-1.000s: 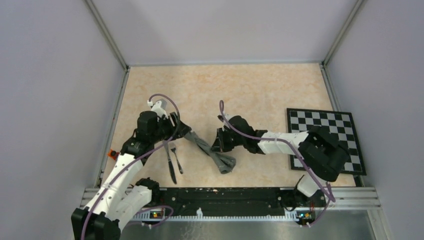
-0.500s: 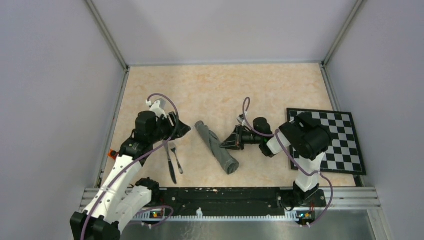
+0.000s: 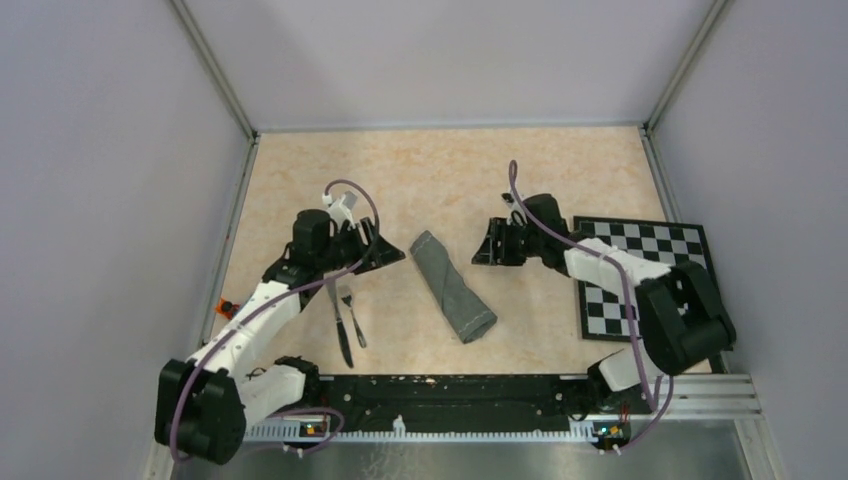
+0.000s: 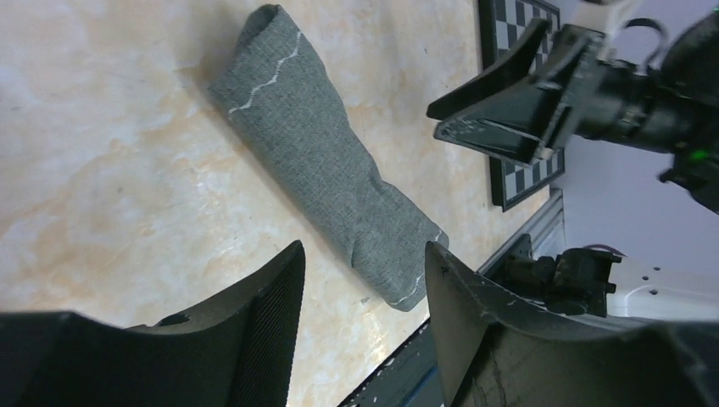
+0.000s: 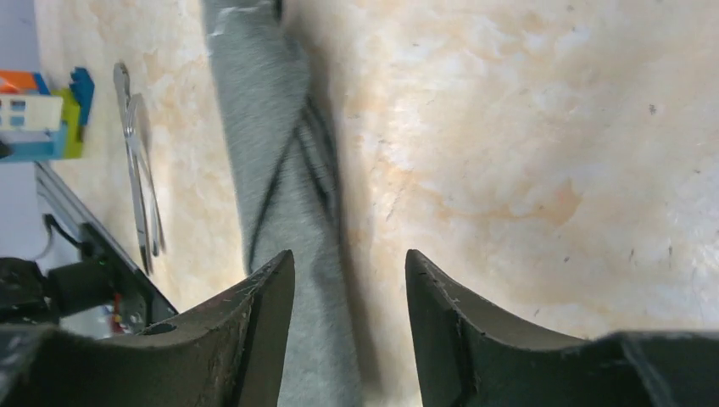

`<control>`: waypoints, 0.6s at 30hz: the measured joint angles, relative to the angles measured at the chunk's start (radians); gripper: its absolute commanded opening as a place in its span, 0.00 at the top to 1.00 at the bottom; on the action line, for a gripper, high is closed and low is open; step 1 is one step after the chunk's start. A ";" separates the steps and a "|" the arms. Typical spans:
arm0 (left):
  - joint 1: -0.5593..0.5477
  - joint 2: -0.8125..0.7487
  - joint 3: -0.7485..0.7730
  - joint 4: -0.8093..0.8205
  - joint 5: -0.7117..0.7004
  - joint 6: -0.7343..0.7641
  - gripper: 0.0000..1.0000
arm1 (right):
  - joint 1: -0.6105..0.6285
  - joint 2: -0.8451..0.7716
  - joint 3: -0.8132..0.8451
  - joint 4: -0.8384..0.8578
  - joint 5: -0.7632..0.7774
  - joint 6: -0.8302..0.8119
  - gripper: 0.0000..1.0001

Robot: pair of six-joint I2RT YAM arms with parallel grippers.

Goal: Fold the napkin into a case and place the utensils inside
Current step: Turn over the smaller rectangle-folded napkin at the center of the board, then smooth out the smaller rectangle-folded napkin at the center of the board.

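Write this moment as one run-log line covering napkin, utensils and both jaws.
napkin: folded case, ungripped | knife, fork: outside, on table | left jaws: open | right jaws: open

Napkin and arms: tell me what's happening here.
The napkin lies folded into a narrow oblong on the table, held by neither gripper. The left gripper and right gripper stand open on either side, clear of it. The knife and fork lie together near the left gripper, not yet inside the napkin.
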 measured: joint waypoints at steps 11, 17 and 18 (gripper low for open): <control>-0.144 0.471 0.061 0.353 0.057 -0.109 0.61 | 0.330 -0.198 -0.061 -0.150 0.040 -0.039 0.69; -0.165 0.684 0.142 0.452 0.015 -0.105 0.61 | 0.327 -0.200 -0.265 -0.026 0.031 0.020 0.69; -0.167 0.707 0.150 0.451 0.001 -0.100 0.61 | 0.328 -0.201 -0.284 0.012 0.029 0.029 0.67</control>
